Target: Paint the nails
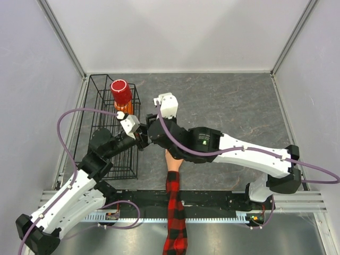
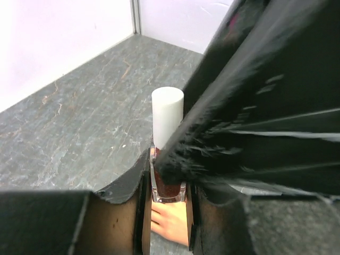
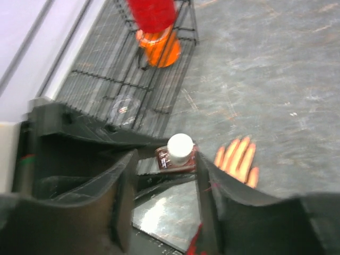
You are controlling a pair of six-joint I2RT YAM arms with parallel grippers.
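A small nail polish bottle (image 2: 169, 190) with dark red polish and a white cap (image 2: 167, 114) stands upright in my left gripper (image 2: 169, 178), which is shut on its glass body. Below it lies the peach mannequin hand (image 3: 236, 159) with a red-and-black plaid sleeve (image 1: 175, 212), fingers flat on the table. Its nails are too blurred to make out. My right gripper (image 3: 164, 159) is open just above the bottle, and the cap (image 3: 179, 149) sits close to its right finger without being gripped. In the top view both grippers meet just beyond the hand's fingertips.
A black wire basket (image 1: 93, 114) stands at the left, holding a red cup (image 1: 121, 91) on an orange object. Grey walls enclose the dark stone-patterned table (image 1: 234, 106). A metal rail (image 1: 212, 204) runs along the near edge.
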